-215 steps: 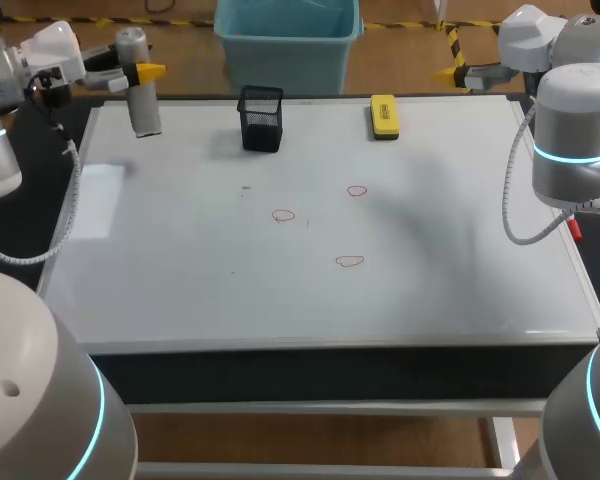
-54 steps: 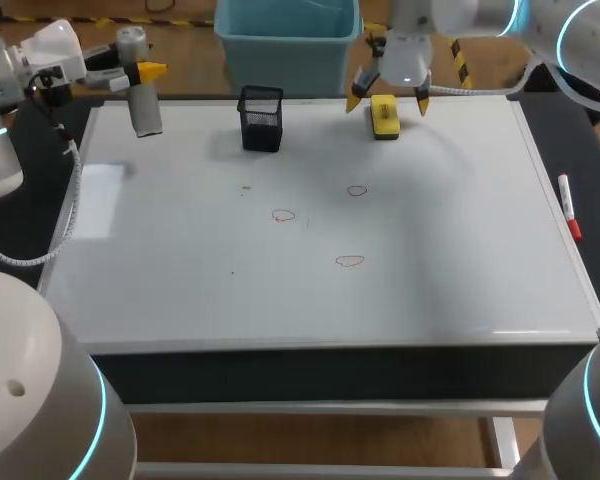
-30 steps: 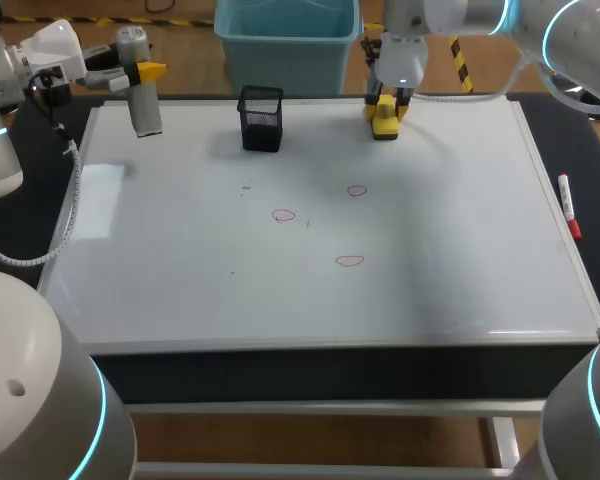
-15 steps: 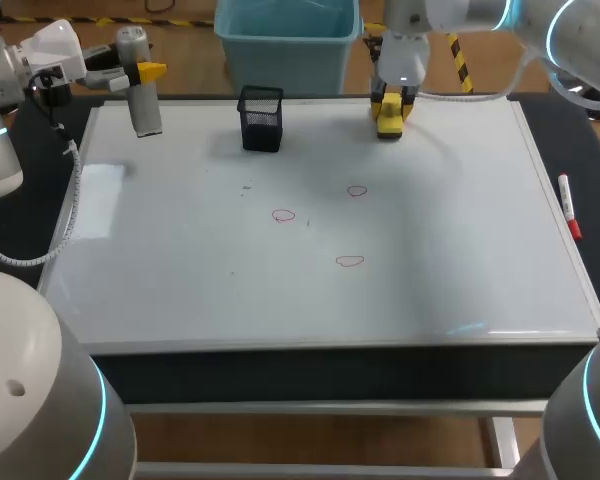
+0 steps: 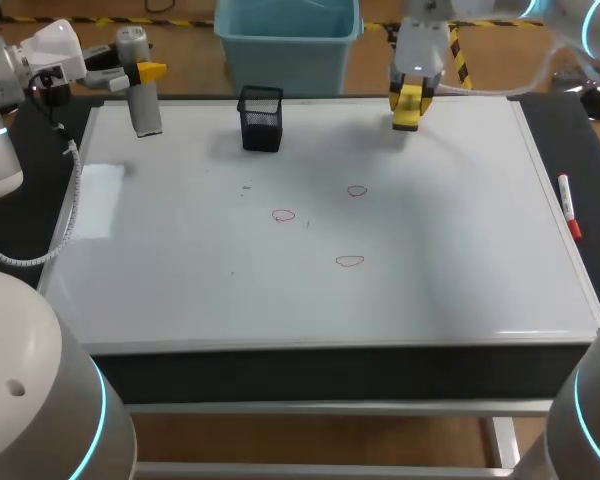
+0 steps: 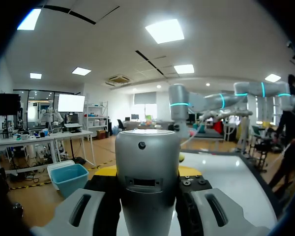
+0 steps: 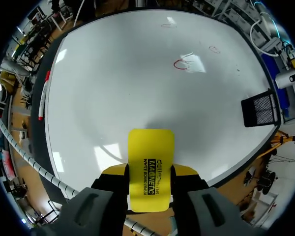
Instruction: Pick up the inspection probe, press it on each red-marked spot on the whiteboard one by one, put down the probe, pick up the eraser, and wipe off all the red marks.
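My left gripper (image 5: 145, 72) is shut on the silver cylindrical inspection probe (image 5: 140, 98), held above the whiteboard's far left corner. In the left wrist view the probe (image 6: 147, 177) stands upright between the fingers of the left gripper (image 6: 147, 196). My right gripper (image 5: 410, 98) is shut on the yellow eraser (image 5: 408, 106) over the far edge of the whiteboard (image 5: 460, 250). The right wrist view shows the eraser (image 7: 150, 164) clamped in the right gripper (image 7: 148, 173), clear of the board. Three red marks (image 5: 356, 190) (image 5: 283, 215) (image 5: 350, 261) lie mid-board, also red marks (image 7: 181, 64) ahead of the eraser.
A black mesh cup (image 5: 261, 118) stands at the board's far middle, to the side of the eraser in the right wrist view as the mesh cup (image 7: 258, 110). A red marker (image 5: 568, 208) lies on the board's right edge.
My right gripper has lifted the eraser off the board and carried it a little to the right. The left arm and the probe have not moved.
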Controlling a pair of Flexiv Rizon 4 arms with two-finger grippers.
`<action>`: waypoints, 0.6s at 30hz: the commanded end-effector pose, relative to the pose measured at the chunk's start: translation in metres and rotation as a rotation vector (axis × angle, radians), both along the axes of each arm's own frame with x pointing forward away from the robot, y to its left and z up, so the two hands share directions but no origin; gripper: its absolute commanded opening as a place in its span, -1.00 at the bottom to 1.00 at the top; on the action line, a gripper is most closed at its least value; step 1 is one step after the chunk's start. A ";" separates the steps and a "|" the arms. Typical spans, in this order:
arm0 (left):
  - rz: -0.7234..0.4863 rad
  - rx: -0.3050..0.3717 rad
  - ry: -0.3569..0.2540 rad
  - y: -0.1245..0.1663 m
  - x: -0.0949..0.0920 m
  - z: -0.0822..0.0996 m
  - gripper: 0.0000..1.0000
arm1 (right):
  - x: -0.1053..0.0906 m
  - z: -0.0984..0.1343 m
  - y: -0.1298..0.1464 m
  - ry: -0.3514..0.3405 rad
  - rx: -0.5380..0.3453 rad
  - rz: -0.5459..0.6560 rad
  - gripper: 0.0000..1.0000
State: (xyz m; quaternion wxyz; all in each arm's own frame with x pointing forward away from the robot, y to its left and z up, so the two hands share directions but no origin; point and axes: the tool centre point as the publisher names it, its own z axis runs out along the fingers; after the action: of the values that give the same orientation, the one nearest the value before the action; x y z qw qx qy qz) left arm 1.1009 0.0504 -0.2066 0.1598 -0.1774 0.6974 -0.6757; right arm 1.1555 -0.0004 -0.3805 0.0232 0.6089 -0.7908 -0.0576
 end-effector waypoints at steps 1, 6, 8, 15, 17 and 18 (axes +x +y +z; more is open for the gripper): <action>0.003 0.000 -0.002 0.000 -0.001 0.001 -1.00 | -0.033 0.020 -0.014 -0.115 -0.012 -0.026 -1.00; 0.003 0.000 -0.002 0.000 -0.001 0.001 -1.00 | -0.049 0.023 -0.031 -0.123 -0.010 -0.081 -1.00; 0.003 0.000 -0.002 0.000 -0.001 0.001 -1.00 | -0.057 0.023 -0.039 -0.124 -0.009 -0.110 -1.00; 0.003 0.000 -0.002 0.000 -0.001 0.001 -1.00 | -0.086 0.023 -0.069 -0.129 -0.019 -0.172 -1.00; 0.003 0.000 -0.002 0.000 -0.001 0.001 -1.00 | -0.093 0.023 -0.078 -0.129 -0.027 -0.195 -1.00; 0.003 0.000 -0.002 0.000 -0.001 0.001 -1.00 | -0.096 0.024 -0.083 -0.132 -0.029 -0.206 -1.00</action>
State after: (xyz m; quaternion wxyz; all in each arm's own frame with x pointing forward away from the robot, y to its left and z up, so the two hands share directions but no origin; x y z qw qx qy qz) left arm 1.1009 0.0504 -0.2066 0.1598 -0.1774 0.6974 -0.6757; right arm 1.0770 -0.0692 -0.3641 0.0285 0.5273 -0.8460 -0.0743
